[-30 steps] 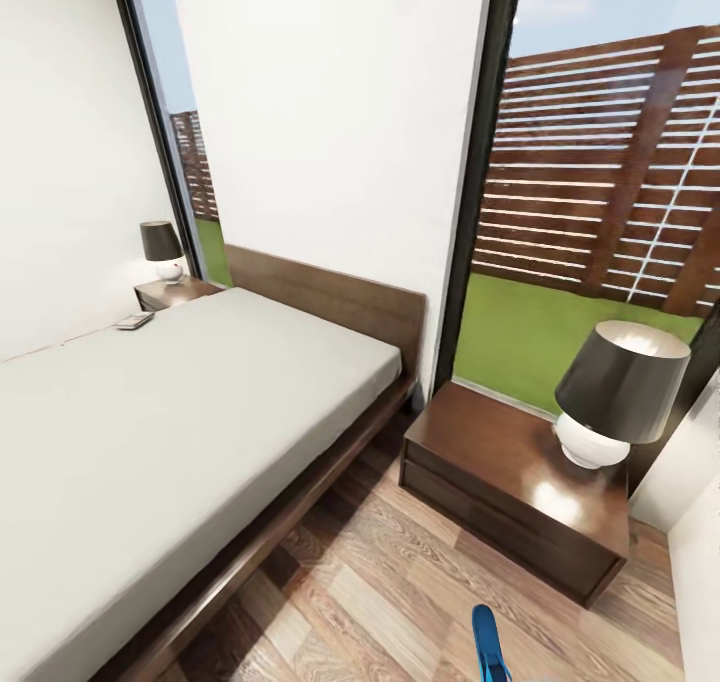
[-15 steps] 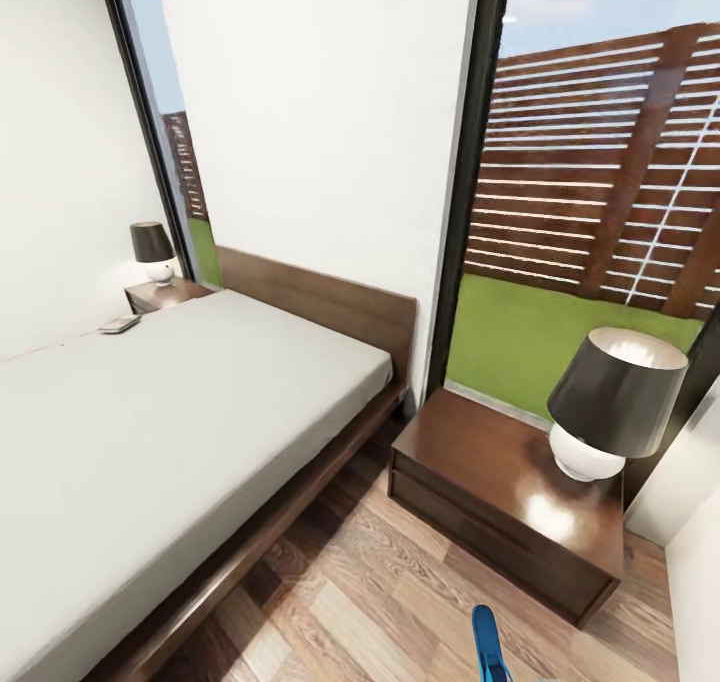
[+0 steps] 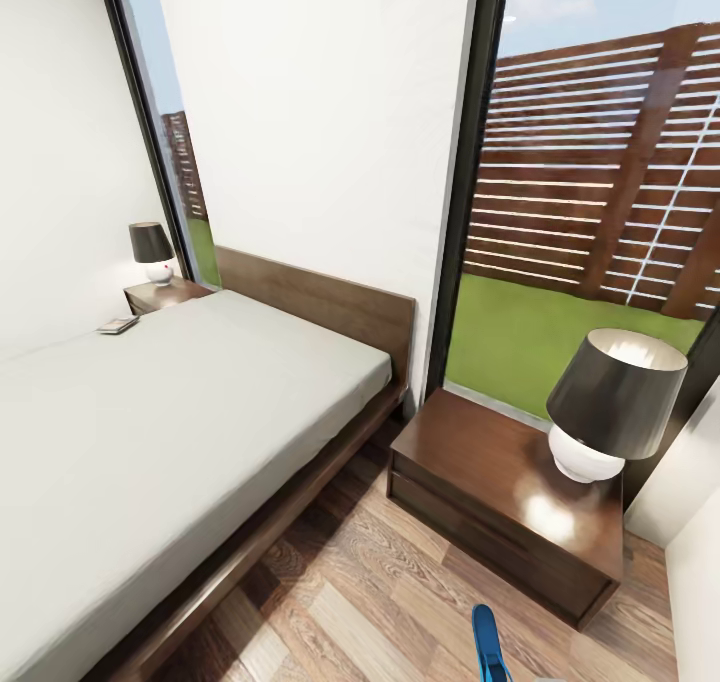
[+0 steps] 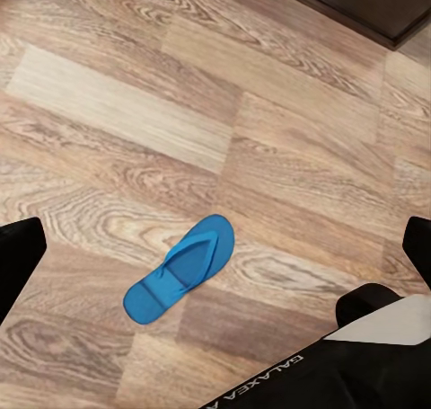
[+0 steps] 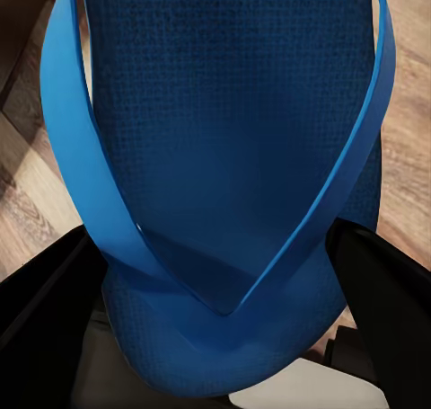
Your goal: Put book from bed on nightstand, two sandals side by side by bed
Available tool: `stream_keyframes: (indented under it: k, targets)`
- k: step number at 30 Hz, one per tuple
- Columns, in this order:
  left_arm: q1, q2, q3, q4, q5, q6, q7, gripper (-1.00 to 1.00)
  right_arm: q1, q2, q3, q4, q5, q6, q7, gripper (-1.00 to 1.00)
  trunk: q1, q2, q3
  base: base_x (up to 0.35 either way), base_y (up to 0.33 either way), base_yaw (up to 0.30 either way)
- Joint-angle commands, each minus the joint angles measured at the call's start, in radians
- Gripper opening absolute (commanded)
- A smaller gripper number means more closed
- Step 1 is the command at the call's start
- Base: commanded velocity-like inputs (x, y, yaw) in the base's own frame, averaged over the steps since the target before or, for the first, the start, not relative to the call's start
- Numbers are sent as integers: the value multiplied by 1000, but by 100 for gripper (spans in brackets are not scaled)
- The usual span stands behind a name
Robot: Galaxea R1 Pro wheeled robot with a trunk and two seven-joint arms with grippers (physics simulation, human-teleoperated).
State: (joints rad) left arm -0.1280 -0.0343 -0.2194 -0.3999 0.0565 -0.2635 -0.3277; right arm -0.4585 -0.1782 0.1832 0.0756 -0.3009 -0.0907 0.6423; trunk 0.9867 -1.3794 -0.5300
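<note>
The bed (image 3: 170, 412) has a dark wood frame and a bare grey mattress. The book (image 3: 118, 326) lies on the mattress's far corner, close to the far nightstand (image 3: 165, 293). The near nightstand (image 3: 500, 482) stands right of the headboard. One blue sandal (image 5: 224, 157) sits between the fingers of my right gripper (image 5: 215, 306), which is shut on it; the same sandal (image 3: 488, 647) pokes up at the head view's bottom edge. The other sandal (image 4: 180, 270) lies flat on the plank floor below my open left gripper (image 4: 218, 252).
Each nightstand carries a dark-shaded lamp, one near (image 3: 612, 402) and one far (image 3: 152, 252). Tall dark-framed windows (image 3: 600, 212) show grass and a slatted fence. A strip of wood floor (image 3: 380, 582) runs between the bed and the near nightstand. A white wall (image 3: 690, 562) closes the right.
The head view has shifted slightly, so the bed and nightstands sit a little further left and lower in the picture. Nothing in the room has moved. The sandal stays in my right gripper.
</note>
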Motion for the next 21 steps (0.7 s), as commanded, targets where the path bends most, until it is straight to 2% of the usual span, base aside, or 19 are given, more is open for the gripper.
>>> stream_keyframes:
  k: [1, 9, 18, 21]
  targets:
    - [-1, 0, -5, 1, 6, -3, -1, 100, -2, 0, 9, 5, -7, -8, 5, -100, 0, -1, -1, 0, -30, 0]
    - [-1, -1, -5, 1, 5, -3, -1, 100, -2, 0, 9, 4, -7, -9, 4, -100, 0, -1, -1, 0, -182, 0]
    - [-1, -1, -5, 1, 5, -3, -1, 100, -2, 0, 9, 4, -7, -8, 4, -100, 0, -1, -1, 0, -18, 0]
    - [-1, -1, -5, 1, 5, -3, -1, 100, -2, 0, 9, 4, -7, -8, 4, -100, 0, -1, -1, 0, -177, 0]
